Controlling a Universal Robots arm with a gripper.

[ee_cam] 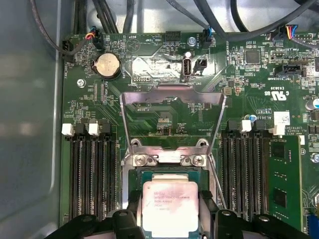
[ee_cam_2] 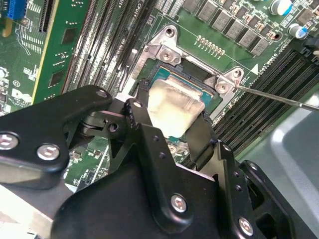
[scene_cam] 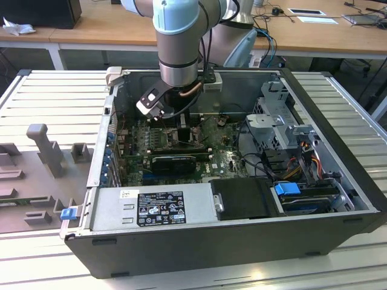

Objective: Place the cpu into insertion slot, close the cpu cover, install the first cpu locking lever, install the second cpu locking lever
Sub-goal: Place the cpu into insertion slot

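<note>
1. The computer case is a dark sheet-metal box lying open. Its far wall is partly hidden behind the arm.
2. The arm is made of smooth pale blue and grey cylinders. It reaches down into the case directly above the insertion slot and covers that stretch of board in the exterior view. Its upper part is cut off by the picture's edge.
3. A grey labelled box of plain sheet metal lies along the case wall, well apart from the insertion slot.
4. The circuit board is matte green, studded with small parts, and surrounds the insertion slot.
5. The memory slots are long, narrow, black and ribbed. They flank the insertion slot on two sides, and their near ends are hidden behind the gripper.
6. The gripper is built of matte black jointed links with silver screw heads and hangs over the insertion slot. Its fingers stand open beside opposite edges of the cpu and do not grip it.
7. The cpu cover is a thin silver frame with a large cut-out. It stands raised on its hinge at the insertion slot's edge, and the board shows through the opening.
8. The insertion slot is a square recess with a metal rim, mostly hidden under the cpu. Only a dark strip shows.
9. The cpu is flat and square, with a pale silvery top and faint print. It sits in the insertion slot's opening. The fingers hide two of its sides, and its near edge is cut off in the first wrist view. I cannot tell whether it is fully seated.
10. A locking lever, a thin bare wire rod, runs out from a screwed corner of the insertion slot's rim. Its outer end is cut off.
11. A round, shiny coin battery lies beyond the cpu cover from the insertion slot.
</note>
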